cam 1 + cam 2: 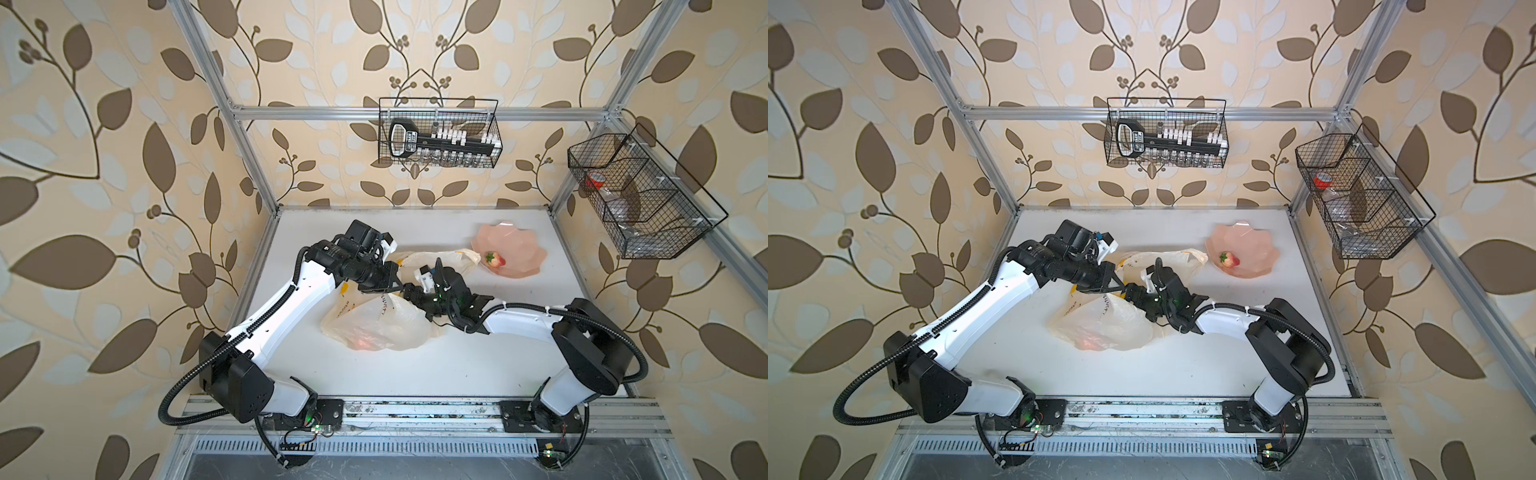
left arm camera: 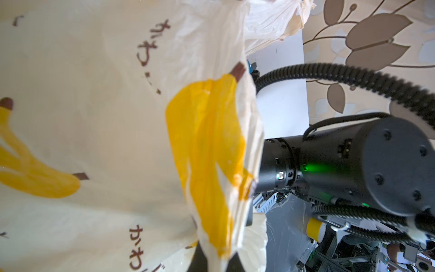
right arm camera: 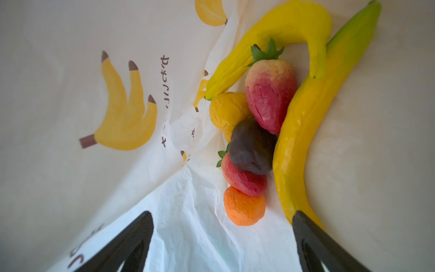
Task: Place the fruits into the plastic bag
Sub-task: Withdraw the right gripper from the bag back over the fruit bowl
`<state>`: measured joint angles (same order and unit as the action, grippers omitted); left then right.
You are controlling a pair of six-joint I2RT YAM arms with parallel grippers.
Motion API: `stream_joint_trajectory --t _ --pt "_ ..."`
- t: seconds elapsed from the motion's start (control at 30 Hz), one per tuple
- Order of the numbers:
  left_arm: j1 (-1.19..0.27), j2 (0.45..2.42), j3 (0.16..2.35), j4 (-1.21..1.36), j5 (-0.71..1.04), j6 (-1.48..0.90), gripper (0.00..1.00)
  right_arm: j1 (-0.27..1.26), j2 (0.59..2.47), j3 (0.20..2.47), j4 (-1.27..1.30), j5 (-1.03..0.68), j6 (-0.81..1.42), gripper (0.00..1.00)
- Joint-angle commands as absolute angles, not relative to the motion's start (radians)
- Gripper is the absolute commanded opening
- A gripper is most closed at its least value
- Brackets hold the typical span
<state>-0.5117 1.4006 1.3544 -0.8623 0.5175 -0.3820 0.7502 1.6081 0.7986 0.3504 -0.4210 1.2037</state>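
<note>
The plastic bag (image 1: 374,324) (image 1: 1100,324) lies mid-table, cream with banana prints. My left gripper (image 1: 397,286) (image 2: 211,261) is shut on a fold of its rim and holds the mouth up. My right gripper (image 1: 411,293) (image 3: 222,215) reaches into that mouth, open and holding nothing. Inside, the right wrist view shows a long banana (image 3: 301,141), a curved banana (image 3: 270,35), two strawberries (image 3: 270,94), a yellow pear (image 3: 226,110), a dark piece (image 3: 251,148) and an orange (image 3: 244,205). One strawberry (image 1: 494,259) (image 1: 1229,259) lies on the pink plate (image 1: 519,249).
The pink plate (image 1: 1254,245) sits at the back right of the white table. A wire basket (image 1: 440,133) with tools hangs on the back rail, and another wire basket (image 1: 640,195) hangs on the right frame. The two arms nearly meet over the bag mouth.
</note>
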Motion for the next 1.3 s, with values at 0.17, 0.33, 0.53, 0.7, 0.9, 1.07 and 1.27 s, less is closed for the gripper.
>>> stream_joint_trajectory --t 0.17,0.33,0.53,0.7,0.9,1.07,1.27 --pt "-0.52 1.381 1.371 -0.85 0.532 -0.383 0.0 0.7 1.426 0.675 0.265 -0.359 1.198 0.94" --pt "-0.52 1.373 1.364 -0.847 0.535 -0.382 0.0 0.658 1.315 0.633 0.16 -0.327 1.164 0.94" --pt "-0.519 1.362 1.357 -0.849 0.532 -0.382 0.0 0.592 1.178 0.591 0.046 -0.31 1.135 0.97" --pt "-0.52 1.353 1.341 -0.835 0.536 -0.392 0.0 0.551 1.096 0.612 -0.078 -0.284 1.062 1.0" --pt "-0.521 1.346 1.33 -0.82 0.538 -0.4 0.0 0.539 1.022 0.652 -0.237 -0.203 0.971 1.0" --pt "-0.52 1.336 1.327 -0.816 0.54 -0.4 0.0 0.514 1.0 0.686 -0.311 -0.178 0.923 1.0" --pt "-0.521 1.332 1.319 -0.818 0.543 -0.4 0.0 0.444 1.057 0.827 -0.486 -0.118 0.795 1.0"
